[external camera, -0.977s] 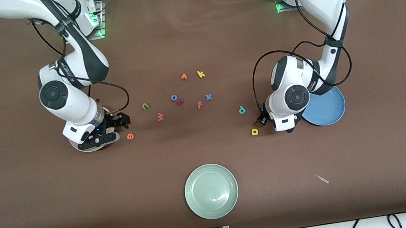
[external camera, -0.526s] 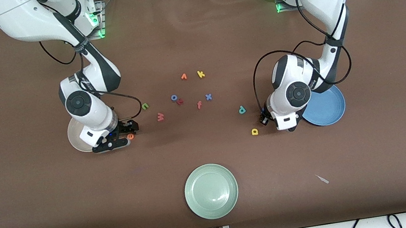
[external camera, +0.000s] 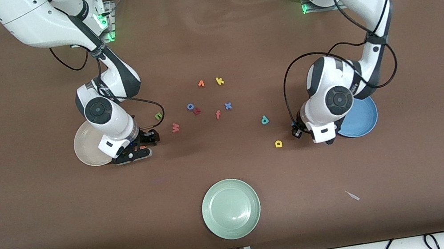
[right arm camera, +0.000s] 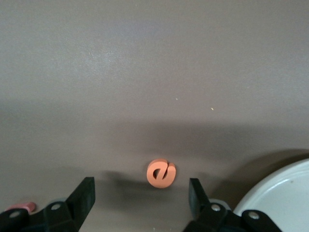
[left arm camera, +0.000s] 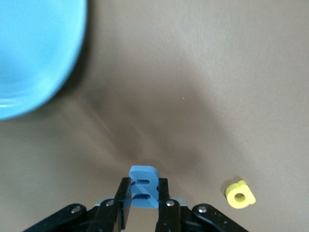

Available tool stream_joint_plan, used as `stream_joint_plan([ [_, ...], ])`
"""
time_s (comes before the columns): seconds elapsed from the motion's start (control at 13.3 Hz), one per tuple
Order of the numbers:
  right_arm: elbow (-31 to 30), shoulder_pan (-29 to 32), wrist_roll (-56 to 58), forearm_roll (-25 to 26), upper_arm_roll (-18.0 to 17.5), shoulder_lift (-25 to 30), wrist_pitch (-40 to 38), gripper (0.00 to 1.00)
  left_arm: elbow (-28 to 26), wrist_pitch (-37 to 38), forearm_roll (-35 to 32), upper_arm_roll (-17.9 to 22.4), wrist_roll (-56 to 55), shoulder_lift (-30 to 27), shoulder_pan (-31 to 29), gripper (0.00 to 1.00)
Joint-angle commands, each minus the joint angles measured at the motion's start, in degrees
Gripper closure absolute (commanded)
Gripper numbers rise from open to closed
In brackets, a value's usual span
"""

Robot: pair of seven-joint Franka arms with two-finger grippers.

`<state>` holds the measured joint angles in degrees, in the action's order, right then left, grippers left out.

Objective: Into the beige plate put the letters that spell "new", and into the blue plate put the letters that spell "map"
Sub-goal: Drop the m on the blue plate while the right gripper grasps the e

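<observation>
The left gripper (left arm camera: 143, 212) is clamped on the blue m (left arm camera: 143, 186) and hangs over bare table just beside the blue plate (external camera: 359, 116), which sits toward the left arm's end of the table. The yellow a (external camera: 278, 144) lies flat near that gripper, apart from it, and the teal p (external camera: 264, 120) lies a little farther from the front camera than the a. The right gripper (right arm camera: 140, 195) hangs low over the orange e (right arm camera: 161, 174) with its fingers (right arm camera: 85, 193) spread wide, one on each side of the letter and not touching it. The beige plate (external camera: 88, 147) lies just beside this gripper, toward the right arm's end of the table, partly covered by the arm in the front view. The green n (external camera: 159, 116) and the pinkish-red w (external camera: 175, 127) lie near the e, toward the table's middle. A loose cluster of other letters occupies the middle of the table: a blue o (external camera: 190, 106), a red letter (external camera: 197, 111) touching or nearly touching it, a salmon f (external camera: 218, 114), a blue x (external camera: 228, 106), an orange v (external camera: 201, 84) and a yellow k (external camera: 219, 81). A pale green plate (external camera: 231, 208) sits close to the table edge nearest the front camera, well apart from all letters. A small pale scrap (external camera: 352, 195) lies near that same edge. Wide bare table surrounds both outer plates toward the end edges.
</observation>
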<state>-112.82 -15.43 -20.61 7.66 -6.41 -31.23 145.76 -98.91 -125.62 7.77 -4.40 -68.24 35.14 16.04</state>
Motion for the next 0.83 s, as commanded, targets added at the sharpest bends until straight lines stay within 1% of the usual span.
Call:
stream_joint_plan([
  [0.0, 1.02, 0.13, -1.19, 1.22, -0.09, -1.29, 0.75, 0.27, 0.82, 6.77, 0.40, 0.70, 8.08, -2.70, -2.32, 0.96],
  [0.15, 1.02, 0.13, -1.01, 1.31, -0.09, -1.81, 1.72, 0.28, 0.74, 10.46, -0.47, 0.62, 17.22, -4.19, -6.97, 0.96],
  [0.23, 1.02, 0.13, -0.93, 2.18, 0.00, -2.08, 1.72, 0.33, 0.65, 12.13, -0.47, 0.53, 22.22, -4.20, -9.43, 0.95],
  [0.38, 1.02, 0.13, -0.92, 3.15, 0.09, -2.08, 1.72, 0.42, -0.32, 12.50, -1.08, 0.70, 31.81, -3.76, -12.42, 0.90],
  [0.45, 1.02, 0.13, -0.84, 3.16, 0.17, -2.08, 1.72, 0.43, -0.32, 12.50, -1.26, 0.62, 35.16, -3.41, -14.61, 0.63],
  [0.53, 1.02, 0.22, -0.66, 3.33, 0.26, -2.08, 1.72, 0.46, -0.32, 12.50, -1.27, 0.62, 37.19, -3.23, -15.33, 0.02],
  [0.6, 1.02, 0.22, -0.49, 3.33, 0.44, -2.08, 1.72, 0.49, -0.32, 12.67, -1.27, 0.62, 37.56, -3.06, -15.60, 0.00],
  [0.75, 1.02, 0.22, -0.40, 3.42, 0.61, -2.17, 1.72, 0.57, 0.03, 13.11, -0.65, 0.09, 36.61, -3.32, -14.73, 0.00],
])
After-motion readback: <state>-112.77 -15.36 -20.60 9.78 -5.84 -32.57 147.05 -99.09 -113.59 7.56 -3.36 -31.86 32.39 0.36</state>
